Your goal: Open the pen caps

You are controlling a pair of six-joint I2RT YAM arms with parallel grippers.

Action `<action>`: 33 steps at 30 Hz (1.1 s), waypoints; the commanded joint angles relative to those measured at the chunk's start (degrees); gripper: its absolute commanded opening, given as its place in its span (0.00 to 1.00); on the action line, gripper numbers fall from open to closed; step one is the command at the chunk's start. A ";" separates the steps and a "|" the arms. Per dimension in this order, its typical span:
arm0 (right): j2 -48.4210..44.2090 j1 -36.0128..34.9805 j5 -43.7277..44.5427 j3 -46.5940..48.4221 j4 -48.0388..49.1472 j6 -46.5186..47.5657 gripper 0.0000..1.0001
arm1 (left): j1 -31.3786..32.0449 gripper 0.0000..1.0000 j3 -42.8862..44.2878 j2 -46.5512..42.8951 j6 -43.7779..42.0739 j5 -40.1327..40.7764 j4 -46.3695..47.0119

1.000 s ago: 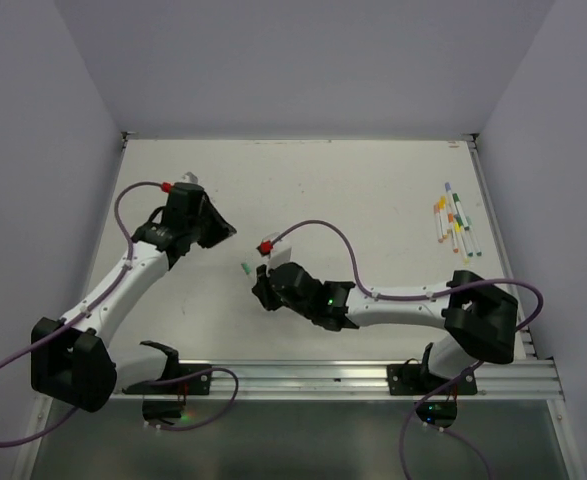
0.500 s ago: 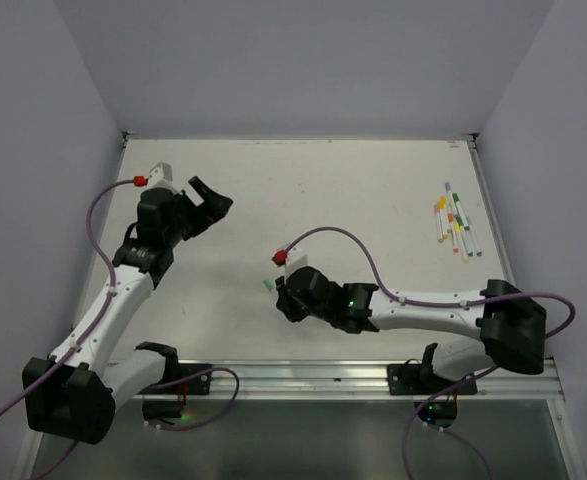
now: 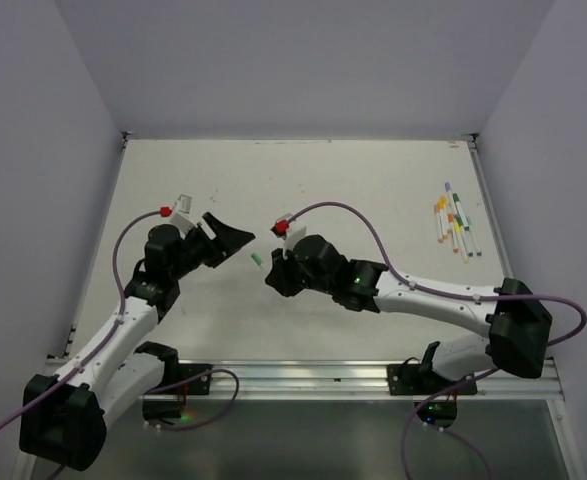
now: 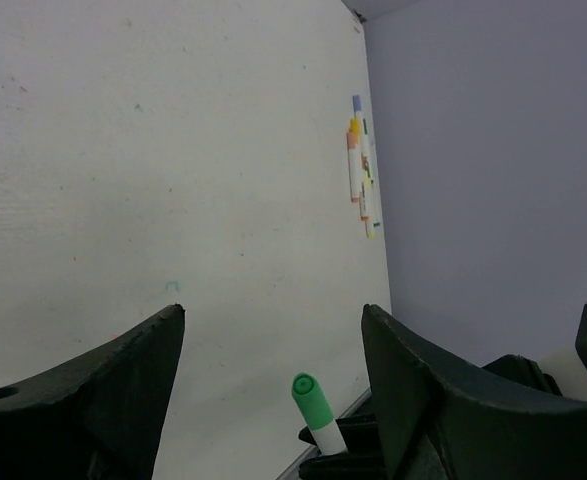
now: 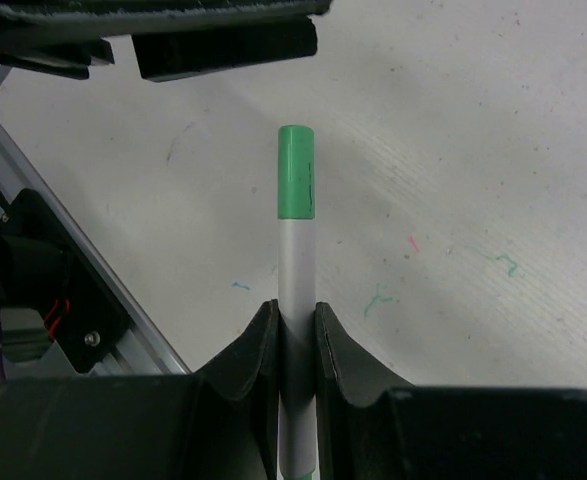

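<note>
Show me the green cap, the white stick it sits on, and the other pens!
green cap (image 5: 295, 172): right wrist view, middle of the cap.
white barrel (image 5: 296, 262): right wrist view, bare part below the cap.
other pens (image 3: 454, 220): top view, middle of the bunch.

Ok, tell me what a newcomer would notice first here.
Mid-table, the right gripper is shut on a white pen. Its green cap points toward the left gripper, whose jaws stand open close by. At the far right of the table, a cluster of other pens lies near the edge.
</note>
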State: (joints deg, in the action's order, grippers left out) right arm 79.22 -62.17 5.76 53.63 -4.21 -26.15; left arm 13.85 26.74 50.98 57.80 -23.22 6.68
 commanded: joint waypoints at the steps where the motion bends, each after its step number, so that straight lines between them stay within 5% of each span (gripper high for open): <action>1: 1.89 0.30 -1.63 4.28 2.10 1.28 0.00 | 2.85 0.73 2.79 0.35 3.02 0.80 1.86; 10: 4.71 0.47 -0.58 7.45 1.48 1.81 0.00 | 6.54 0.54 2.79 1.40 5.13 3.27 1.58; 33: 7.88 2.76 -1.72 7.37 3.24 0.66 0.00 | 7.51 0.40 1.65 2.19 5.66 2.39 3.52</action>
State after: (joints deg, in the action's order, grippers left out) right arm 86.17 -59.66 4.89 58.78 -3.22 -25.47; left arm 20.67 27.33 52.99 62.54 -19.20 6.48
